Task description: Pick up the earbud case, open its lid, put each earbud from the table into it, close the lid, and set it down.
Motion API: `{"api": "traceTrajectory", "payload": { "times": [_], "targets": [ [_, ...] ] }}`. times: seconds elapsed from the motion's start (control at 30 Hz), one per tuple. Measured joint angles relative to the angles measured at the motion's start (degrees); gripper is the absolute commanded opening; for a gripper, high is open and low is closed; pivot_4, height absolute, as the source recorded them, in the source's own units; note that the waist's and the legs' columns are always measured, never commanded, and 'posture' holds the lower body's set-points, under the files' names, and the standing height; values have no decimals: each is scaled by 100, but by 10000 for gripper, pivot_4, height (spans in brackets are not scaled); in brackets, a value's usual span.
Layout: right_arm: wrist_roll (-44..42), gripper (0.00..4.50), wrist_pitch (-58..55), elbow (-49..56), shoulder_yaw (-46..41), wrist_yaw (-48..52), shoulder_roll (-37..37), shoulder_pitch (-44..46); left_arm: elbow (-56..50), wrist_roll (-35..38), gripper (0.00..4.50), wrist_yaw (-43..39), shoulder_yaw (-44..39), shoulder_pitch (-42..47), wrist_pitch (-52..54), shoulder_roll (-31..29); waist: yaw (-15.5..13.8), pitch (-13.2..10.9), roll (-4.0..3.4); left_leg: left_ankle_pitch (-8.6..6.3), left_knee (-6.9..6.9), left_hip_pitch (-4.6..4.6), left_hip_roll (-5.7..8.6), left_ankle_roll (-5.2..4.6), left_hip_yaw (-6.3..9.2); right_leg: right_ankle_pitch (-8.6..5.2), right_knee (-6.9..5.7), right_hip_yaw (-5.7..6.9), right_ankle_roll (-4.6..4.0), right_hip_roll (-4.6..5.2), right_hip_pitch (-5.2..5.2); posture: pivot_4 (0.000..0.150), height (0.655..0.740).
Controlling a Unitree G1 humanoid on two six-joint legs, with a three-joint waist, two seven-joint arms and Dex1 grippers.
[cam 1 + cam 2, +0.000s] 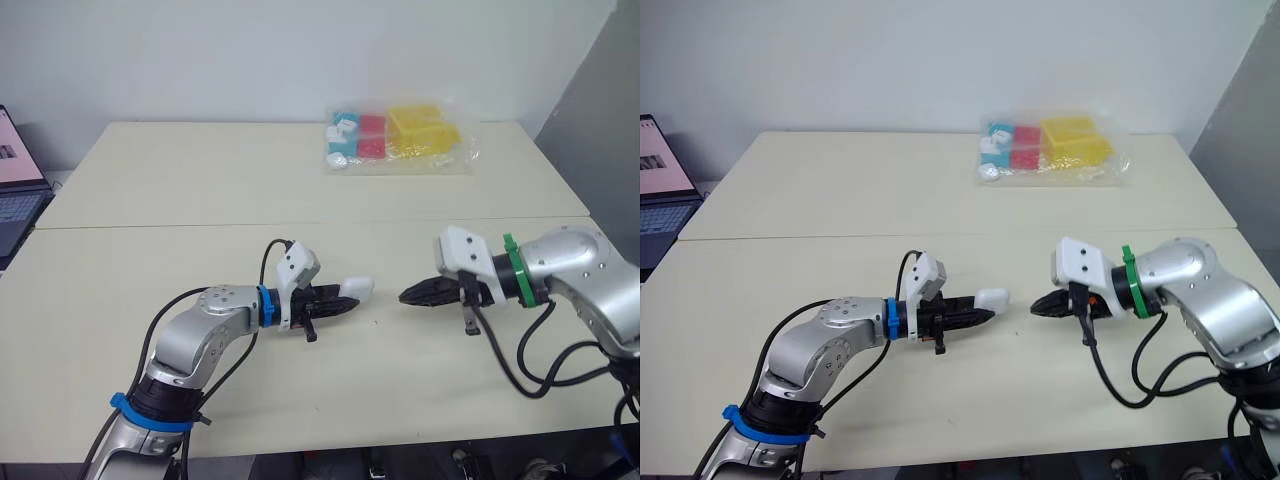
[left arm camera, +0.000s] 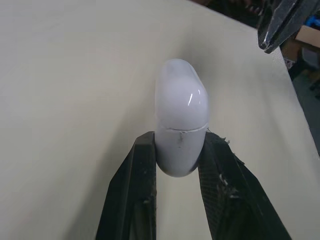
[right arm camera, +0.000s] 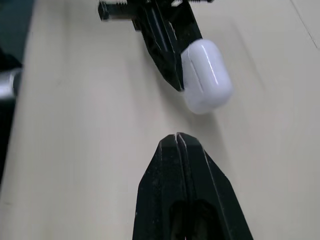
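At centre frame the left pincer point(image 1: 343, 303) pinches the closed earbud case point(image 1: 357, 288) over the tabletop point(image 1: 200, 180). The right pincer point(image 1: 405, 296), pressed together, points at it, just apart. Bare surface surrounds both.

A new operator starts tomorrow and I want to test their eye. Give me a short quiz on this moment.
1. True or false: the lid of the earbud case is open.
2. Which holds the case? A) the left gripper B) the right gripper C) neither
3. Fill in: the right gripper's fingers are ___, with nothing between them.
Key: 1 false, the lid sits closed along its seam. 2 A. 3 shut.
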State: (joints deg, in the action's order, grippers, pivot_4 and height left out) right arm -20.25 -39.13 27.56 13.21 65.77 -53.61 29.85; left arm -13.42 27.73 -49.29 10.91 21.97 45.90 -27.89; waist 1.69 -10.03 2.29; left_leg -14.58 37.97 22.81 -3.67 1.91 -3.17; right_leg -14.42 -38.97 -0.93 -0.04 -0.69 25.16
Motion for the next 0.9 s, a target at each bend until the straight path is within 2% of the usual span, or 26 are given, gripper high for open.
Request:
{"api": "traceTrajectory", "payload": {
  "times": [0.2, 0.33, 0.37, 0.57, 0.67, 0.7, 0.73, 0.8, 0.9],
  "targets": [
    [278, 0, 415, 392, -77, -564, 252, -662, 650, 562, 7849, 314, -158, 292, 1520, 374, 7, 0, 0, 0, 0, -2, 0, 0, 7, 0, -4, 6, -1, -7, -3, 1500, 7400],
    [325, 0, 544, 470, -138, -740, 346, -812, 1191, 619, 7849, 413, -274, 634, 1904, 454, 0, 0, 1, 1, 3, -3, 3, 1, 9, 0, -2, 5, -1, -5, -7, 1500, 7400],
    [325, 0, 622, 495, -138, -751, 366, -867, 1231, 620, 15004, 367, -279, 674, 1932, 412, 2, 0, 0, 0, 2, -4, 3, 1, 10, 0, -2, 3, -1, -5, -7, 1500, 7400],
    [327, 0, 982, 504, -222, -711, 344, -1066, 999, 584, 31786, -164, -103, 552, 1652, -288, 12, 0, 0, 0, -3, -8, 0, 1, 10, -1, -1, 2, -2, -6, -6, 1500, 7400],
    [276, 0, 1010, 534, -285, -640, 283, -1108, 594, 405, 40605, -502, 77, 204, 1002, -859, 40, 0, 0, 0, -5, -16, -3, 1, 8, 0, -3, -8, -3, -6, -6, 1500, 7400],
    [189, 1711, 969, 550, -345, -589, 218, -1112, 408, 299, 43800, -652, 99, 4, 674, -1162, 61, 0, 0, 0, -11, -24, -5, 1, 8, -1, -3, -12, -4, -6, -8, 1500, 7400],
    [101, 3947, 924, 551, -438, -571, 175, -1112, 273, 194, 45000, -775, 65, -211, 349, -1452, 66, 0, 0, 0, -14, -34, -6, 1, 10, -3, -4, -11, -8, -6, -15, 1500, 7400],
    [46, 9192, 860, 542, -564, -565, 158, -1101, 172, 8, 45000, -877, -81, -532, -145, -1762, 58, 0, 0, 0, -14, -42, -7, 0, 9, -5, -7, -3, -14, -5, -21, 1500, 7400],
    [-152, 19744, 786, 506, -689, -421, 46, -1003, 100, -16, 45000, -970, -641, -1111, -693, -1965, 41, -1, -1, 0, -11, -40, -11, 1, 8, -3, -8, -2, -19, -3, -18, 1500, 7400]
  ]
}}
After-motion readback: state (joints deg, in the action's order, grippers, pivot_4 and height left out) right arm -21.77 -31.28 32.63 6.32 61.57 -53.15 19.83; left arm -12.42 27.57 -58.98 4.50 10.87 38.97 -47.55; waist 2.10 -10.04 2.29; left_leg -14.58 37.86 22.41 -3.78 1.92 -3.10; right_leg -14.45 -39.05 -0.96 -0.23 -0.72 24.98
